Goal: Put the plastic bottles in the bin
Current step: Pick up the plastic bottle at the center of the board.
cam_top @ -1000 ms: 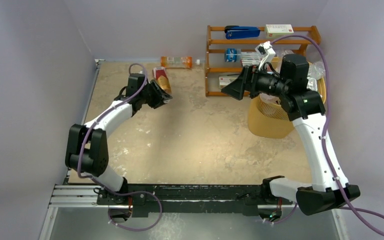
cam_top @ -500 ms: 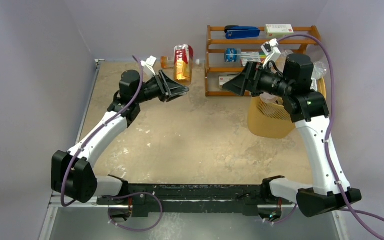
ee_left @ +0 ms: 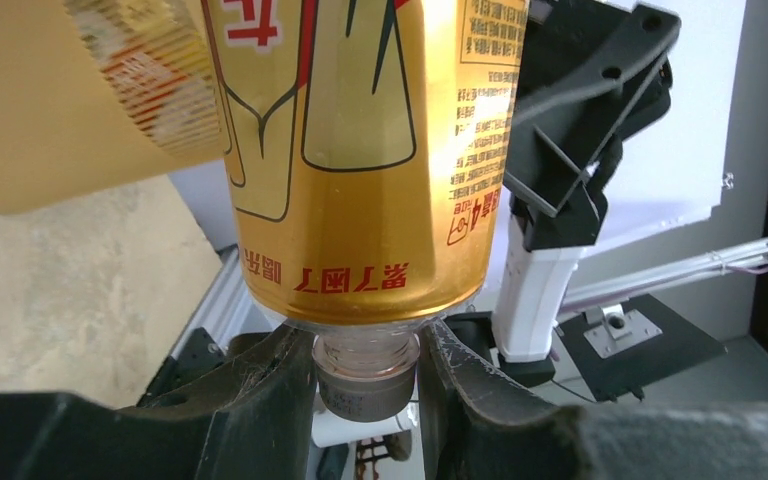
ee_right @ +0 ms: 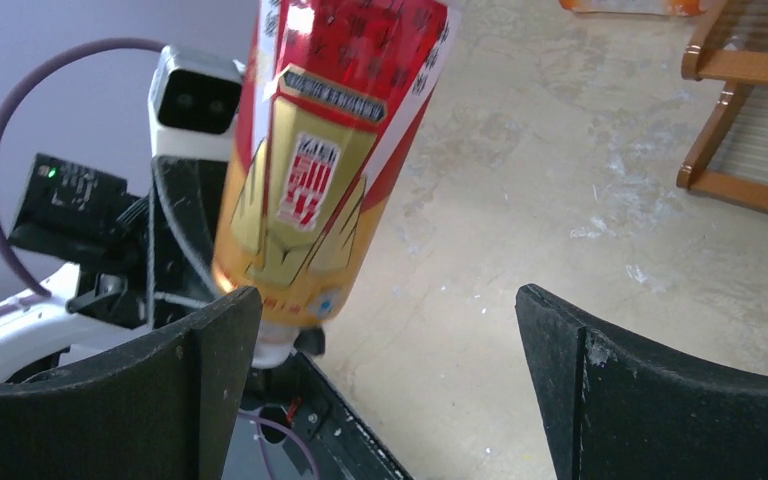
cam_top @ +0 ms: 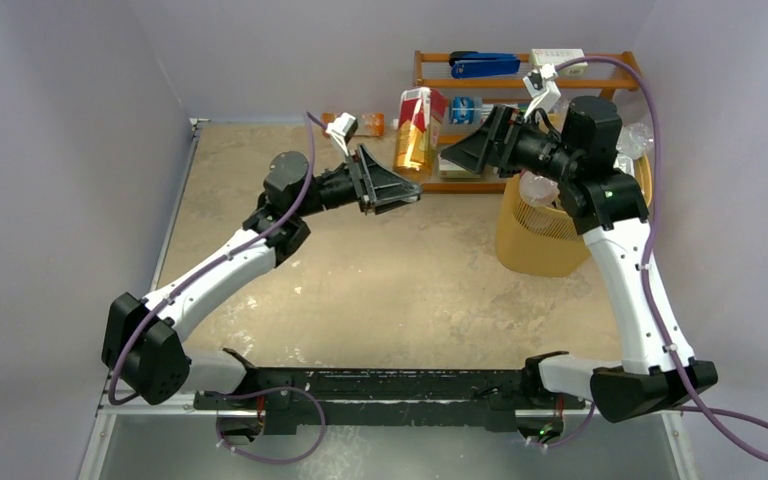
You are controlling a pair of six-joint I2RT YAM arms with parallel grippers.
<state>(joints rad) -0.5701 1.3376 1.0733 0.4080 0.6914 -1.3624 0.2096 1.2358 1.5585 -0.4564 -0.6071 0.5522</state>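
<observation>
Two arms meet high over the far part of the bench (cam_top: 380, 280). The left tool (ee_left: 368, 392) is clamped on an amber bottle (cam_top: 416, 130) with a red and gold label. It grips the bottle at the neck, and in the left wrist view the cap sits between the two fingers (ee_left: 260, 400). The bottle is in the air with the cap end down and the base up, tilted a little. It hangs just in front of the wooden rack (cam_top: 418, 75), not touching the bench.

The right tool (ee_right: 385, 325) points toward this bottle with its fingers spread wide apart and nothing between them. In the right wrist view the bottle is in front of the gap, much closer to one finger (ee_right: 210, 340) than to the other. I cannot tell if it touches that finger.

The bin (cam_top: 535, 250) stands on the bench at the right, beside the rack and partly under the right arm. Some clear bottles (cam_top: 538, 188) already lie inside it. A second orange bottle (cam_top: 370, 123) lies on its side at the far edge of the bench, partly hidden behind the left wrist.

On the top shelf of the rack are a blue stapler (cam_top: 485, 65) and a white box (cam_top: 558, 57).
</observation>
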